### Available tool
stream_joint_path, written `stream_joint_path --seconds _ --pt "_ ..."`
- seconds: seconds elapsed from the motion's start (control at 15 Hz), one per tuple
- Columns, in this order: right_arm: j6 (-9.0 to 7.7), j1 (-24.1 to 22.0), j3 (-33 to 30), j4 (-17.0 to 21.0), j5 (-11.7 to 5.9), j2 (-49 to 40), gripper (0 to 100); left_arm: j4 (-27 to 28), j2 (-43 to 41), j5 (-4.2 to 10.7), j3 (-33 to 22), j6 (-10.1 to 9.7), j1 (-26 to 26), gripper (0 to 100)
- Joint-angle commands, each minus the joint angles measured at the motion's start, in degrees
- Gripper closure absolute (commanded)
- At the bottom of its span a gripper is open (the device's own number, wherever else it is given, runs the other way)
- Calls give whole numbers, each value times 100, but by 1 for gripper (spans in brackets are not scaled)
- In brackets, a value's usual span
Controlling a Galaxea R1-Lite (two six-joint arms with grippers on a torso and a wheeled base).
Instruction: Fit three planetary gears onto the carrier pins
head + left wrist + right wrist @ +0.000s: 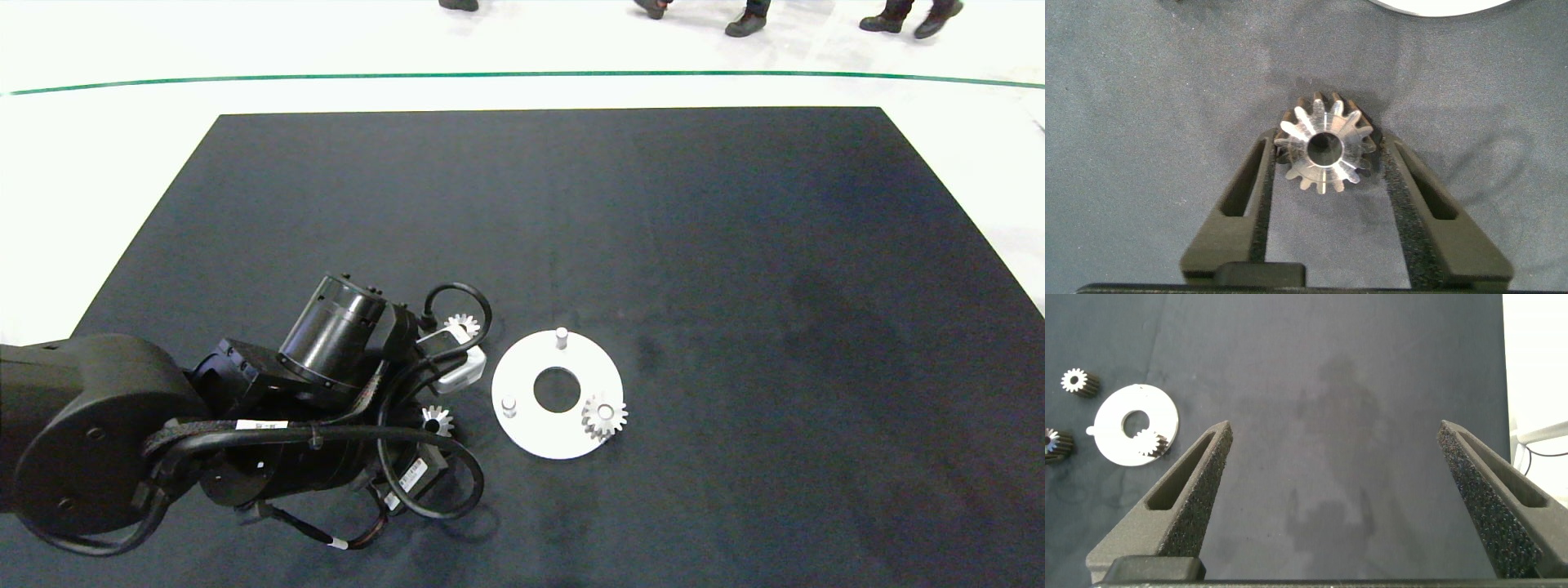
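Under the left arm (326, 384) a planetary gear (438, 420) lies flat on the black mat. My left gripper (1327, 147) is shut on this gear (1327, 151), both pads against its teeth. A second loose gear (463, 327) sits just behind the wrist. The white disc (531, 363) lies to the right, with two bare carrier pins (561, 336) (509, 405) and a third gear (604, 416) seated at its front right. My right gripper (1333, 433) hangs open high over bare mat, outside the head view, and sees the disc (1114, 433) far off.
The black mat (735, 286) covers the table, with wide free room right of and behind the disc. White floor with a green line (522, 76) lies beyond, where people's shoes (744, 24) show at the far edge.
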Motion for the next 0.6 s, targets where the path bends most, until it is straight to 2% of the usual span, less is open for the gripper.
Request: stream_joint_path --seconds 0.07,0.6 --pt "1 2 -1 20 -11 14 0 -4 8 8 -1 6 0 59" --pt "1 11 8 20 7 14 0 5 -1 8 34 -20 0 76"
